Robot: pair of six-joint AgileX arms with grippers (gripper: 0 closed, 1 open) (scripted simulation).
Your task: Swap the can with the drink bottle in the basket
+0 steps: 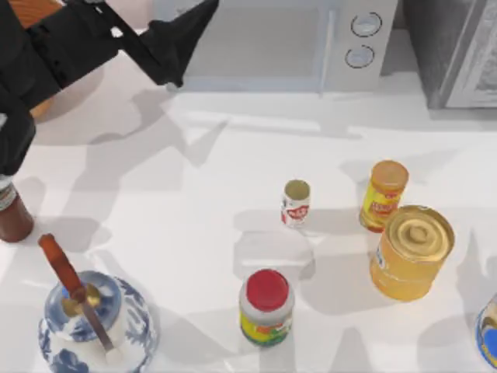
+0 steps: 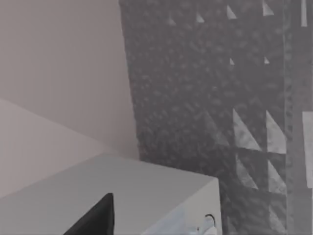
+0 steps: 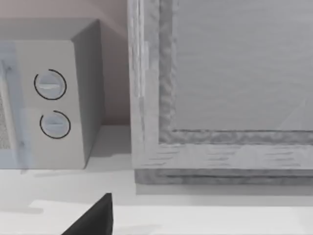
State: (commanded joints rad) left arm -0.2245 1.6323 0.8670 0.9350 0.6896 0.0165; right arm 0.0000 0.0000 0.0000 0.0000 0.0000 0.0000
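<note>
Up at the top view's far left, left gripper (image 1: 180, 48) raised before the microwave (image 1: 311, 43); finger spread impossible to tell, nothing seen held. Drink bottle upright at the table's left edge. Can upright mid-table, near the orange-yellow bottle (image 1: 384, 196) and golden tin (image 1: 411, 252). Basket (image 1: 35, 15) partly hidden behind the arm.
</note>
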